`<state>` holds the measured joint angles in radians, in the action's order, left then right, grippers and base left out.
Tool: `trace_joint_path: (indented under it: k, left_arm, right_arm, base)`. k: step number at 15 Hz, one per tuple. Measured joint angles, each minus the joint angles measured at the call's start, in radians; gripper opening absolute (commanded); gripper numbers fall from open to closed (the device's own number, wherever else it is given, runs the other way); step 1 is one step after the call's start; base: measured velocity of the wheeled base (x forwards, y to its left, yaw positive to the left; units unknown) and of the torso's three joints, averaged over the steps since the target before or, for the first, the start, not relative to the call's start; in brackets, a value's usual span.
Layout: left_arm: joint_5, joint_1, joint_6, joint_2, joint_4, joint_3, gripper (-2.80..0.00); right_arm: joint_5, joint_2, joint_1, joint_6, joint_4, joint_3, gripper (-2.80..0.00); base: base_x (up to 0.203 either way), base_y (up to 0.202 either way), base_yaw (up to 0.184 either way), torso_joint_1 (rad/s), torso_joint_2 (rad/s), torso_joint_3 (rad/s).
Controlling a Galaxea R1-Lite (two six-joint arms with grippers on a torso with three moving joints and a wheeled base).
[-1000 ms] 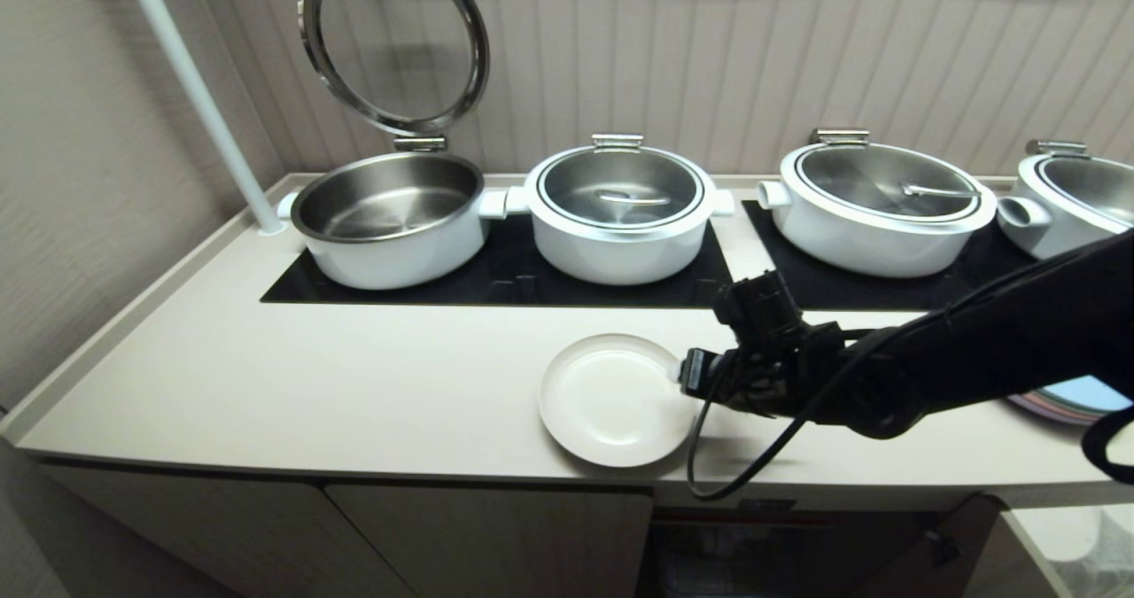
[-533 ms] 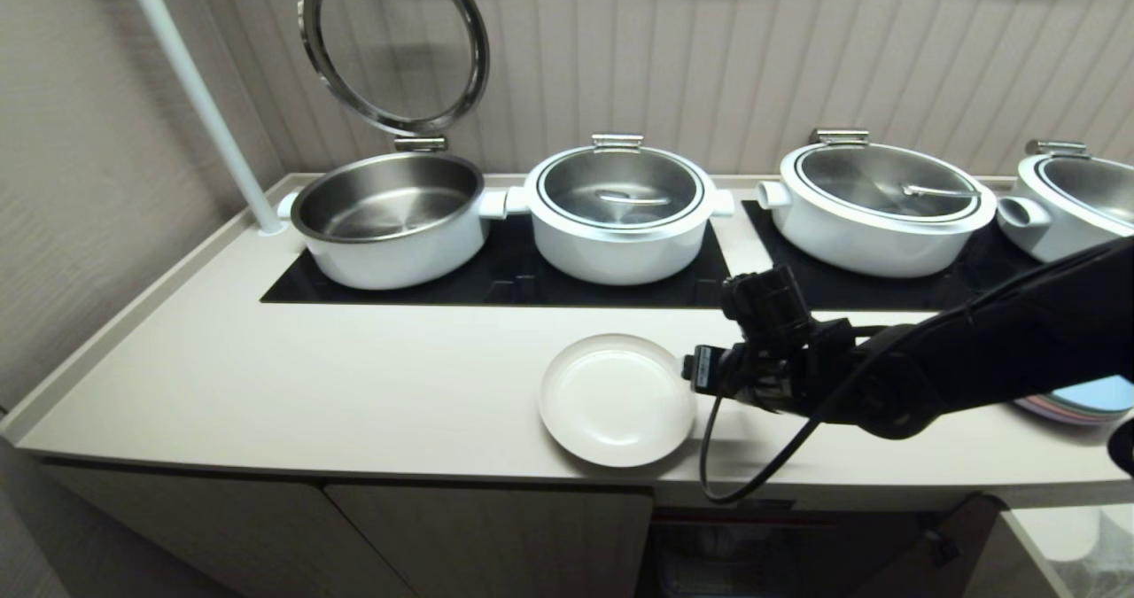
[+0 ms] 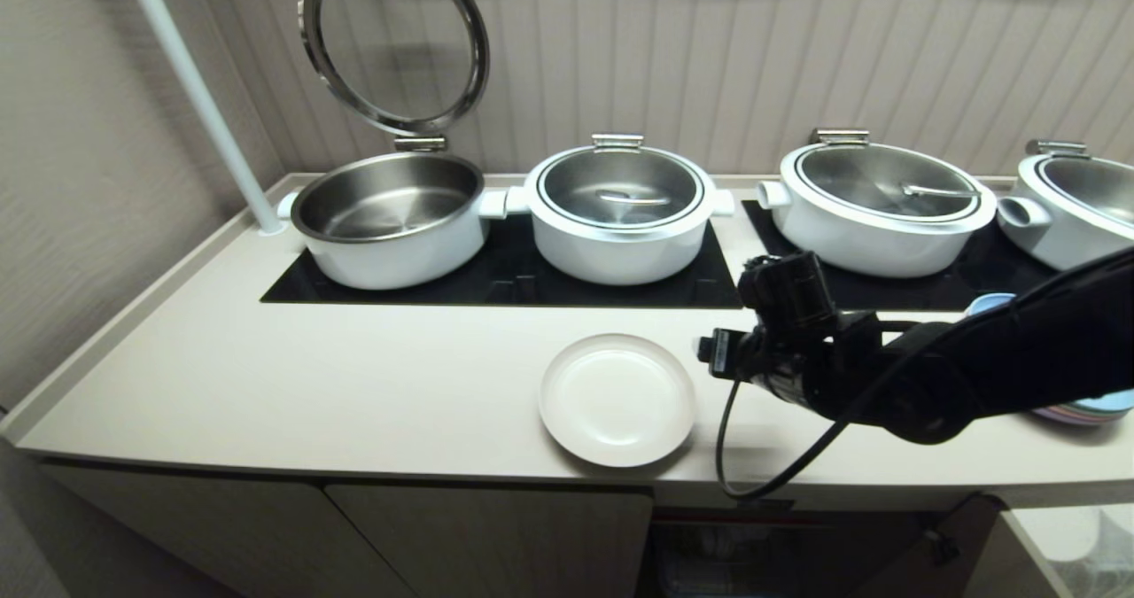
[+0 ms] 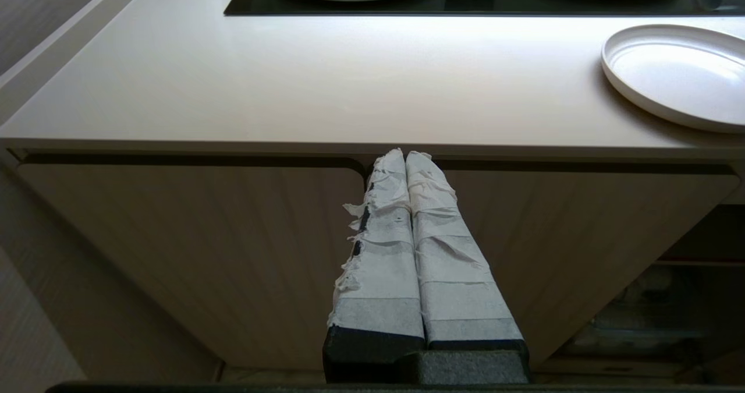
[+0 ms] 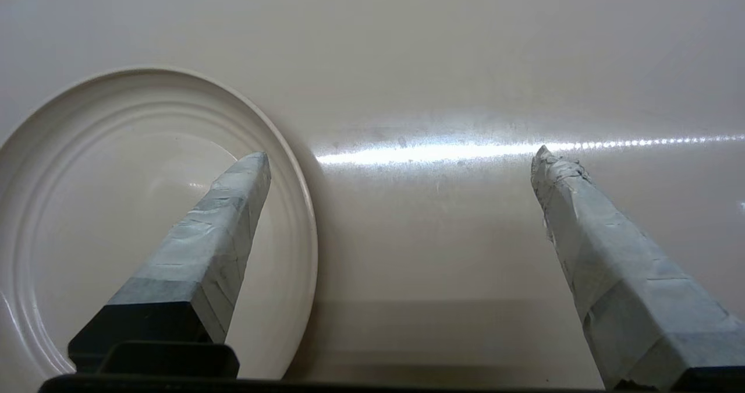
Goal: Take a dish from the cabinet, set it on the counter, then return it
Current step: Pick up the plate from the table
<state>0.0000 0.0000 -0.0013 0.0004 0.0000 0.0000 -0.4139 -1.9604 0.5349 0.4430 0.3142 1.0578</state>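
The cream-white dish (image 3: 617,399) lies flat on the beige counter (image 3: 354,385), near its front edge, with nothing gripping it. My right gripper (image 3: 726,359) hovers just right of the dish, open; in the right wrist view one finger hangs over the dish (image 5: 87,195) rim, the other over bare counter (image 5: 436,61), and the gripper (image 5: 400,154) holds nothing. My left gripper (image 4: 407,155) is shut and empty, parked below the counter edge in front of the cabinet (image 4: 174,253) doors. The dish (image 4: 675,73) also shows there. The cabinet (image 3: 487,527) stands open at its right compartment.
Several white pots sit on the black glass panel (image 3: 532,283) behind the dish; the left pot (image 3: 390,217) has its lid (image 3: 394,44) raised. A pastel plate stack (image 3: 1081,407) is at the far right. A white pole (image 3: 204,102) rises at the back left.
My right gripper has let go of the dish's right rim, opened wider, and drawn back to the right and upward. The dish has stayed in place.
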Motion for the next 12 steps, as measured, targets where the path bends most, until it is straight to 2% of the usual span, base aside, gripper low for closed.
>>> trace_joint_path:
  k: [1, 2, 3, 9, 12]
  left_arm:
    - [0.0, 0.0, 0.0, 0.0, 0.0, 0.0, -2.8]
    - [0.0, 0.0, 0.0, 0.0, 0.0, 0.0, -2.8]
    - [0.0, 0.0, 0.0, 0.0, 0.0, 0.0, -2.8]
    - [0.0, 0.0, 0.0, 0.0, 0.0, 0.0, -2.8]
    - [0.0, 0.0, 0.0, 0.0, 0.0, 0.0, -2.8]
  right_arm:
    - [-0.004, 0.008, 0.0, -0.006, 0.015, -0.013, 0.0]
    - [-0.006, 0.016, 0.0, -0.015, 0.026, -0.026, -1.68]
    - [-0.009, 0.023, -0.001, -0.02, 0.045, -0.038, -2.8]
    - [-0.014, 0.06, -0.003, -0.061, 0.151, -0.085, -2.8]
    - [-0.048, 0.083, -0.004, -0.087, 0.164, -0.099, -2.8]
  base:
    - [0.0, 0.0, 0.0, 0.0, 0.0, 0.0]
    - [0.0, 0.0, 0.0, 0.0, 0.0, 0.0]
    - [0.0, 0.0, 0.0, 0.0, 0.0, 0.0]
    - [0.0, 0.0, 0.0, 0.0, 0.0, 0.0]
    - [0.0, 0.0, 0.0, 0.0, 0.0, 0.0]
